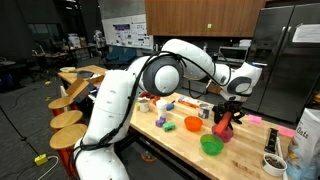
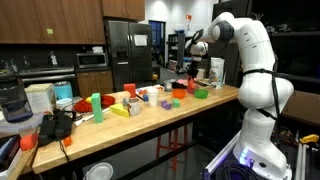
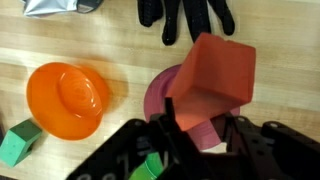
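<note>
Jaws clenched on a red plastic block (image 3: 212, 68), holding it tilted just above a pink round bowl (image 3: 158, 97) on the wooden tabletop (image 3: 290, 95); an orange plastic bowl (image 3: 68, 98) sits beside the pink one; a small green block (image 3: 18, 143) lies near it; a black glove (image 3: 185, 15) lies beyond.

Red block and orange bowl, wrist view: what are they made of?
Red block: probably matte plastic or painted wood; flat even colour, crisp edges, no visible grain. Orange bowl: likely moulded plastic, semi-gloss; uniform colour, soft sheen on its rounded surface.
</note>
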You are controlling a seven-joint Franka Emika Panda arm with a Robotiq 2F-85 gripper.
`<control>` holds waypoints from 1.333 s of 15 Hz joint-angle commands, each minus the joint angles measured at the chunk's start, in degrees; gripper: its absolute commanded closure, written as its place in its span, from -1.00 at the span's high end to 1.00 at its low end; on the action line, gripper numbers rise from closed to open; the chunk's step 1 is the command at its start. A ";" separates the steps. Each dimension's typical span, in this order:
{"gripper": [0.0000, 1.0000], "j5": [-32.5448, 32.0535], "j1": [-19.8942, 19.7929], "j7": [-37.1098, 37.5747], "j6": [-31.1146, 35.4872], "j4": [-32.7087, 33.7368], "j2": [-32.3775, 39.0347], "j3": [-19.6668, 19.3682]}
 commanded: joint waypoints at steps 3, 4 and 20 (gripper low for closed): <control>-0.69 -0.13 -1.11 -0.77 -4.14 3.16 1.37 0.48; -0.69 -0.32 -1.13 -0.68 -4.33 3.38 1.51 0.36; 0.43 -0.99 -0.46 -0.06 -2.94 2.04 1.56 0.31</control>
